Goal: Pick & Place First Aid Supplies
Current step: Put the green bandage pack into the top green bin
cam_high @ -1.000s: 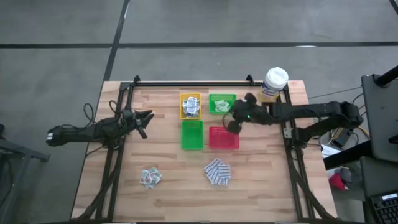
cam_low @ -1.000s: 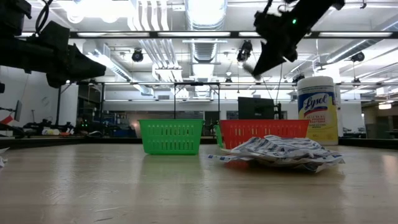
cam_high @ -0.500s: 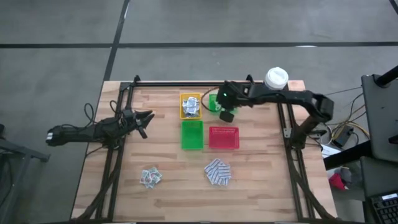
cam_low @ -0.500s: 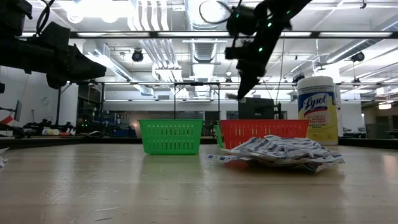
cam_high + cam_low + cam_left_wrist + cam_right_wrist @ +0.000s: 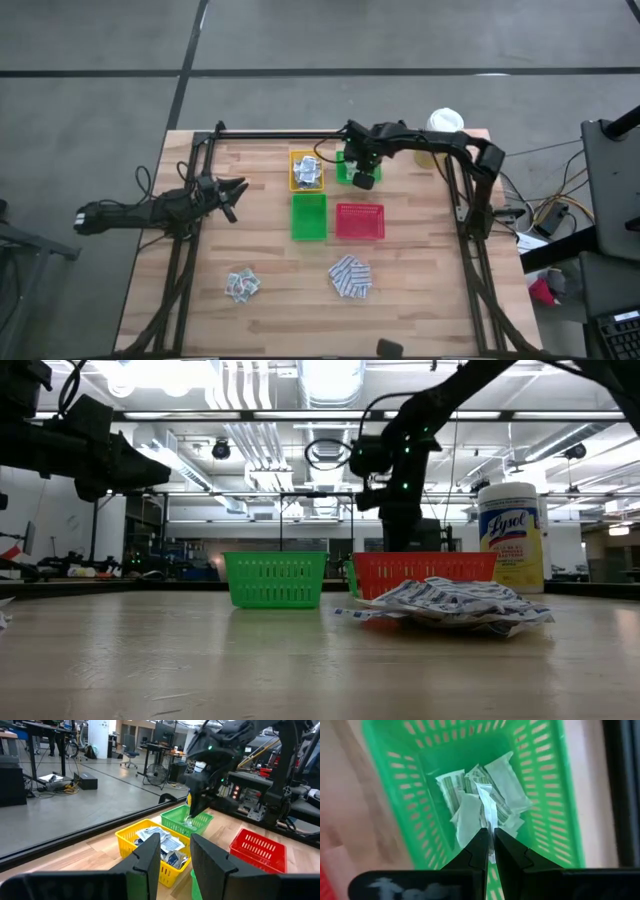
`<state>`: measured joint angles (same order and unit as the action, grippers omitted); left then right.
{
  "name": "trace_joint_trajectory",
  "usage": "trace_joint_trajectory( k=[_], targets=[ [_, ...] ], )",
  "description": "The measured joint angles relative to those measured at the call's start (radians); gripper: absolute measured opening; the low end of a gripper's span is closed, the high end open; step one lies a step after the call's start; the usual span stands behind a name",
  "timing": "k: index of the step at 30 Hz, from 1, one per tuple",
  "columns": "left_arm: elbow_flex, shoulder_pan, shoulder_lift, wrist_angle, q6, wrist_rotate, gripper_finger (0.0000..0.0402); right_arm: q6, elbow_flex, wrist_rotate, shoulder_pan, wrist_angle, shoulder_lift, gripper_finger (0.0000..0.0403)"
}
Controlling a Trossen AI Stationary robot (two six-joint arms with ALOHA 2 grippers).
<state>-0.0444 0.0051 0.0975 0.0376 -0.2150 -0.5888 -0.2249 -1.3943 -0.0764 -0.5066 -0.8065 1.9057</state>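
My right gripper (image 5: 362, 181) points down into the far green tray (image 5: 356, 166), shut on a thin pale strip packet (image 5: 487, 812). Several pale green and white packets (image 5: 470, 795) lie on that tray's floor below it. The left wrist view shows this gripper (image 5: 192, 817) low over the same tray (image 5: 186, 821). A pile of blue-and-white pads (image 5: 350, 277) lies on the table near the front, and a smaller pile of packets (image 5: 241, 285) lies at the front left. My left gripper (image 5: 235, 190) waits level at the table's left side, open and holding nothing. My right gripper pinches the strip packet by its upper end (image 5: 489, 827) between its two fingers. It comes from above, pointing steeply down. The strip hangs below the fingers inside the green tray; I cannot tell whether its lower end touches the packets beneath.
A yellow tray (image 5: 306, 170) with white-grey sachets stands left of the far green tray. A second green tray (image 5: 309, 217) and a red tray (image 5: 359, 221) stand nearer the front. A yellow canister with a white lid (image 5: 443, 125) stands at the back right.
My right gripper has swung from above the red tray toward the table's far edge and left, to over the far green tray. It has sunk and tipped to point steeply down, staying shut on the strip.
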Motion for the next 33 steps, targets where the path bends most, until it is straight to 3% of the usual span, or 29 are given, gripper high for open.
trace_joint_trajectory(
  k=[20,33],
  targets=[
    [0.000,0.000,0.005,0.000,0.000,0.000,0.0108,-0.019,-0.057,0.002,-0.018,0.002,0.096,0.0028],
    [0.000,0.000,0.005,0.000,0.000,0.000,0.0108,-0.041,-0.060,0.003,-0.017,-0.015,0.042,0.0096]
  ],
)
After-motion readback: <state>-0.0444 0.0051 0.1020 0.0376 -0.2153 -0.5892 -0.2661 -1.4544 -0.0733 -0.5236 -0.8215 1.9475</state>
